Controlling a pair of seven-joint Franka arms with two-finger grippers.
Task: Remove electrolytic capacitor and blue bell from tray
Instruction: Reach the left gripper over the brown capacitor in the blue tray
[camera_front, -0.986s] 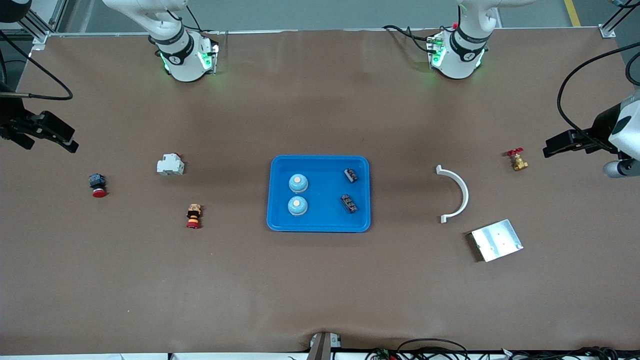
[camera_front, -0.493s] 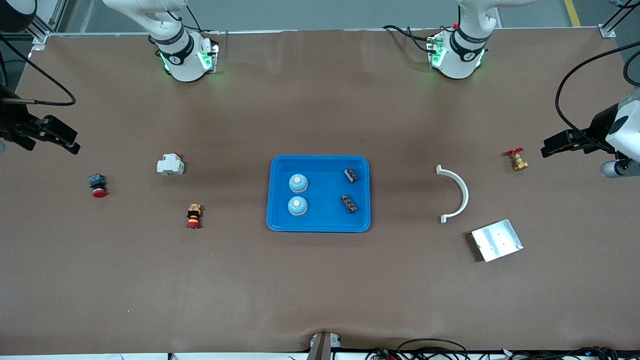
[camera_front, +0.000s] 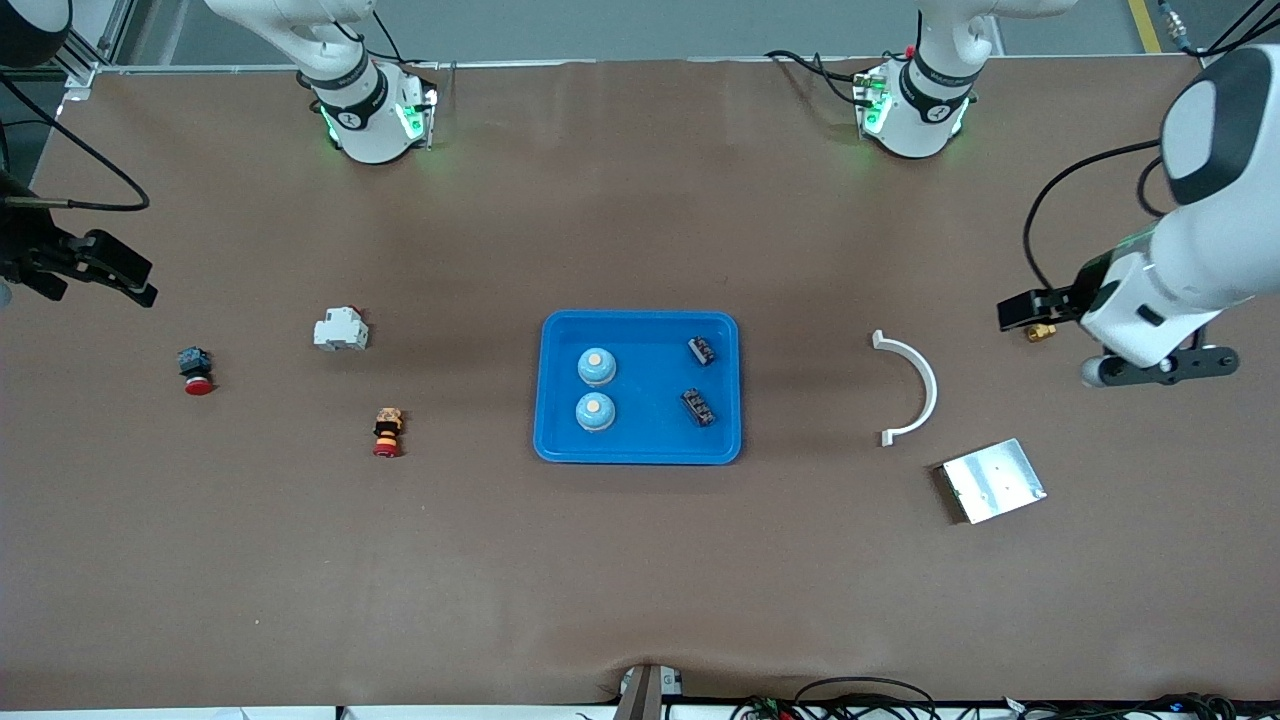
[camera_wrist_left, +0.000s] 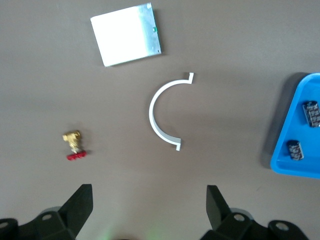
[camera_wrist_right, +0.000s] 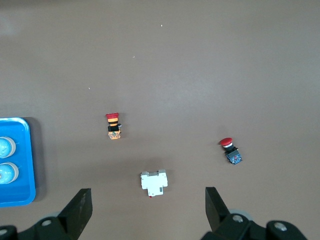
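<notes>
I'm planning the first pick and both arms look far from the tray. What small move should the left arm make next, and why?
Probably carry the left gripper, fingers open and empty, from over the brass valve toward the blue tray. Both electrolytic capacitors lie at the tray's end toward the left arm, the blue bells toward the right arm's. The right gripper waits open.

Left gripper (camera_front: 1020, 312), right gripper (camera_front: 135, 283) (both open), aloft.

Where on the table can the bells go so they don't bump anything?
The bare stretch between the tray and the front camera's edge is widest. Bare too between the tray and the white arc. It gets crowded toward the metal plate.
</notes>
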